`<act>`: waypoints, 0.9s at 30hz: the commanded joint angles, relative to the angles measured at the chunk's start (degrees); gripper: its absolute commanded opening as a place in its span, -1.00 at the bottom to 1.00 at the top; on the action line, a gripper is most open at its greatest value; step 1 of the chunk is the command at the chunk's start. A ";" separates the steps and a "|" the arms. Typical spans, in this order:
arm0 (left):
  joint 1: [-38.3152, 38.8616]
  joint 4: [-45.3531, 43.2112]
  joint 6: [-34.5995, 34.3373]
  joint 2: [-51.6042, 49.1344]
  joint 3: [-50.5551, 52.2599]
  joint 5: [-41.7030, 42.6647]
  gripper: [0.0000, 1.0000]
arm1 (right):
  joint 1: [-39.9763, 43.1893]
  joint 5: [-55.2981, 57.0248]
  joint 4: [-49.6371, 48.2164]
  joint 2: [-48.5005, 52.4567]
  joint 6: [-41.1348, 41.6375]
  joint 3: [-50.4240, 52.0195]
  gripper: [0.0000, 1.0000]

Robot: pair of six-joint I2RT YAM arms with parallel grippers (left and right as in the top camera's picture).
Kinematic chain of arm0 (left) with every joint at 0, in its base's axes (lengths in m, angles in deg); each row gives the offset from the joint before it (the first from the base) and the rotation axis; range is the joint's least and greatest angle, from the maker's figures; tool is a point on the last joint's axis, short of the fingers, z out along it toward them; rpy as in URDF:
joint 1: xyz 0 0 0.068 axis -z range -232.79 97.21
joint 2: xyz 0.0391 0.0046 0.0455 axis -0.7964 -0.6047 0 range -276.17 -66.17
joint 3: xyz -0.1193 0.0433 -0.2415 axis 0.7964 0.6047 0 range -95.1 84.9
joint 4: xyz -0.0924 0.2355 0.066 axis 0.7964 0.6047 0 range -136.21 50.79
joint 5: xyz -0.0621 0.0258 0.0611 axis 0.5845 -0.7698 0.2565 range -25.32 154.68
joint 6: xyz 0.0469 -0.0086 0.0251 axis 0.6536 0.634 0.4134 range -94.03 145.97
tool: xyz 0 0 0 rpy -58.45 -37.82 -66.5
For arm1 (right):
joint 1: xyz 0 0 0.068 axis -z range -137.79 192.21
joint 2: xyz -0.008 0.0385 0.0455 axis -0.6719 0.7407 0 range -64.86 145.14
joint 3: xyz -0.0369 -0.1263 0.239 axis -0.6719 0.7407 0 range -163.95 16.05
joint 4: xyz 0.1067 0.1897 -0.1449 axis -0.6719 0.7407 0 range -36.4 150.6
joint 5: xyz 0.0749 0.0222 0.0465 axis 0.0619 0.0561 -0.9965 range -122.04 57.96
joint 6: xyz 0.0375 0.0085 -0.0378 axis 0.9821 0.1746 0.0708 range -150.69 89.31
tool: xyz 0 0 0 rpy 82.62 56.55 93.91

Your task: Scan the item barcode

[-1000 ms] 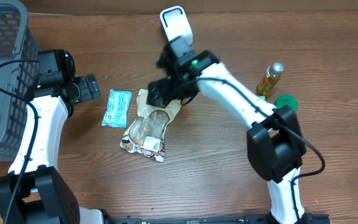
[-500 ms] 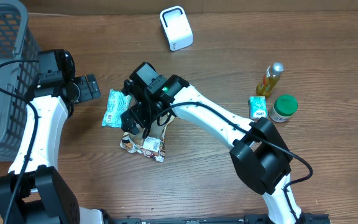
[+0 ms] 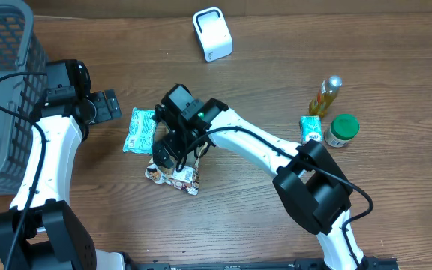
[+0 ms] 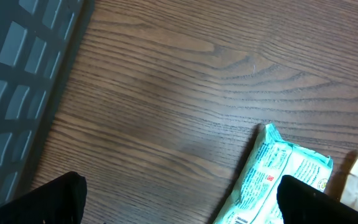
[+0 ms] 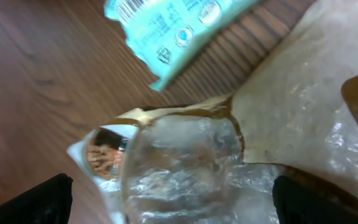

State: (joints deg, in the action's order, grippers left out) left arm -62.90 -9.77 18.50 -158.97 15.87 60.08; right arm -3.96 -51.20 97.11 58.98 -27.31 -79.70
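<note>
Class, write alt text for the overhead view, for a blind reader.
The right gripper hangs open over a clear snack bag mid-table, a teal packet beside it. The left gripper sits open near a grey basket; a white scanner stands farther back.

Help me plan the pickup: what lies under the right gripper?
A brown snack bag with a clear window, teal packet beside it. From overhead the right gripper hides the bag's upper part.

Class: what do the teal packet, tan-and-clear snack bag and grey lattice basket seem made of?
Teal printed packet: probably plastic film, glossy, crimped end.
Tan-and-clear snack bag: likely paper-look front with crinkled, shiny clear plastic window.
Grey lattice basket: seemingly moulded matte plastic, uniform grid.
</note>
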 commanded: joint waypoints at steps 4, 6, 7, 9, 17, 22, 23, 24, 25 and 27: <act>0.39 -0.04 0.66 0.85 -1.05 -0.26 0.99 | 0.11 7.19 -1.51 -0.37 2.80 3.52 1.00; 0.39 -0.04 0.66 0.85 -1.05 -0.26 0.99 | 0.48 7.17 -1.42 -0.37 2.80 3.65 1.00; 0.39 -0.04 0.66 0.85 -1.05 -0.26 0.99 | 0.66 7.17 -1.42 -0.37 2.80 3.69 1.00; 0.39 -0.04 0.66 0.85 -1.05 -0.26 0.99 | 1.18 7.17 -1.42 -0.37 2.82 3.69 1.00; 0.39 -0.04 0.66 0.85 -1.05 -0.26 0.99 | 3.98 7.15 -0.13 -0.37 2.84 3.72 1.00; 0.39 -0.04 0.66 0.85 -1.05 -0.26 1.00 | 6.19 7.17 2.08 -0.37 4.09 3.72 1.00; 0.39 -0.04 0.66 0.85 -1.05 -0.26 0.99 | 6.54 7.17 2.54 -0.37 4.09 3.72 1.00; 0.39 -0.04 0.66 0.85 -1.05 -0.26 0.99 | 6.84 7.19 2.93 -0.37 4.09 3.72 1.00; 0.39 -0.04 0.66 0.85 -1.05 -0.26 0.99 | 7.37 7.17 3.41 -0.37 4.09 3.72 1.00; 0.39 -0.04 0.66 0.85 -1.05 -0.26 0.99 | 8.15 7.19 4.04 -0.37 4.09 3.72 1.00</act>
State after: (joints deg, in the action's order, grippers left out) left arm -62.90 -9.77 18.50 -158.97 15.87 60.08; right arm 2.60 -45.95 99.95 58.36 -24.30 -77.73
